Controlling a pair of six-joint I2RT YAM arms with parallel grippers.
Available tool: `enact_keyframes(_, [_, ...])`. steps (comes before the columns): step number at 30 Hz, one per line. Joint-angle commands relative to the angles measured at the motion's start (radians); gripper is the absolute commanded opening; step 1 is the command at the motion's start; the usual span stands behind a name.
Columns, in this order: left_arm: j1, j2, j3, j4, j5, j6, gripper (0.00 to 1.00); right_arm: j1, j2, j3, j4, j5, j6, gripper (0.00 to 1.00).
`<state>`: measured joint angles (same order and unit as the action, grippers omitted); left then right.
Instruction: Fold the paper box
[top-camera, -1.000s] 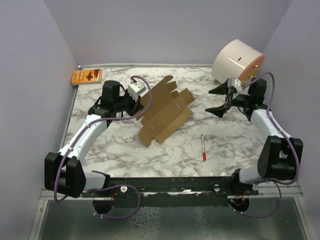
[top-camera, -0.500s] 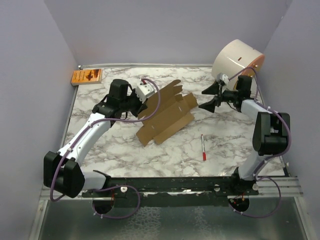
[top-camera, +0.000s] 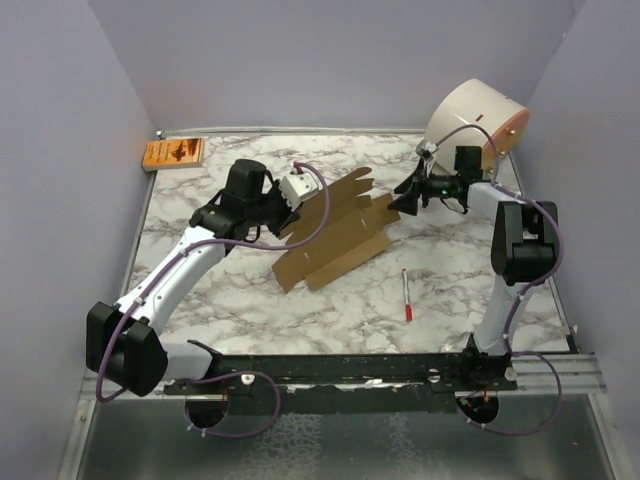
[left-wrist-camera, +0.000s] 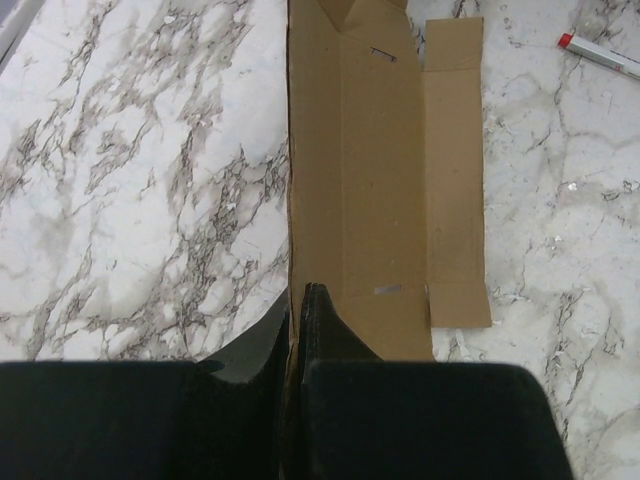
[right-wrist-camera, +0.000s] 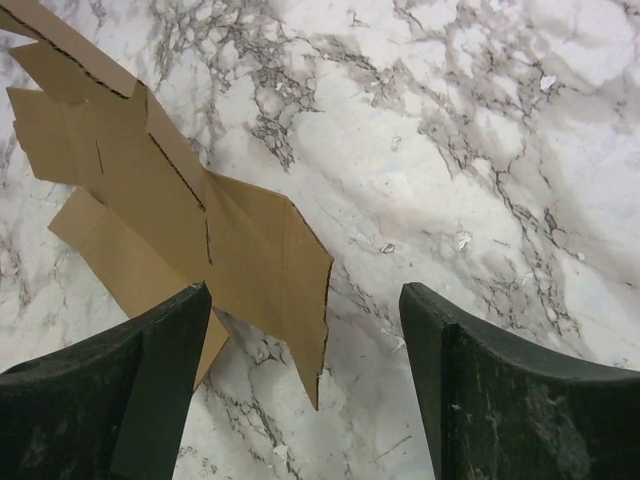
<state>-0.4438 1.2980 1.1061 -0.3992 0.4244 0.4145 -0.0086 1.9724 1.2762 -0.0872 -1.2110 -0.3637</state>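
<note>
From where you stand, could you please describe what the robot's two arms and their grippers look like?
Both arms have white link shells with black joint housings. The left arm and right arm each carry a looping purple cable. The left gripper and right gripper have matte black, wedge-shaped fingers; a white camera box sits on the left wrist.

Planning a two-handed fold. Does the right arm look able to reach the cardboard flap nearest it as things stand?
Probably yes: the right gripper, open, hangs just by the pointed flap of the paper box, with nothing standing between them.
</note>
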Motion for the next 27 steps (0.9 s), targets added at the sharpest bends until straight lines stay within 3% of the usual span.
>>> enact_keyframes(1, [-0.01, -0.015, 0.031, -0.017, -0.017, 0.022, 0.0, 0.016, 0.048, 0.067, -0.114, 0.026, -0.04, 0.72])
enact_keyframes(6, [-0.012, -0.017, 0.03, -0.018, -0.02, 0.024, 0.0, 0.017, 0.05, 0.074, -0.21, -0.023, -0.145, 0.52])
enact_keyframes(10, [-0.013, -0.018, 0.032, -0.018, -0.017, 0.026, 0.0, 0.017, 0.046, 0.066, -0.208, -0.034, -0.153, 0.29])
enact_keyframes(12, [-0.015, -0.022, 0.035, -0.02, -0.016, 0.024, 0.0, 0.016, 0.043, 0.066, -0.209, -0.033, -0.156, 0.24])
enact_keyframes(17, [-0.015, -0.033, 0.037, -0.02, 0.008, 0.024, 0.0, 0.017, 0.036, 0.058, -0.202, -0.049, -0.16, 0.21])
enact_keyframes(22, [-0.015, -0.036, 0.039, -0.021, 0.026, 0.025, 0.0, 0.018, 0.036, 0.055, -0.2, -0.065, -0.164, 0.3])
enact_keyframes(27, [-0.015, -0.034, 0.041, -0.021, 0.031, 0.026, 0.0, 0.018, 0.036, 0.054, -0.206, -0.069, -0.176, 0.22])
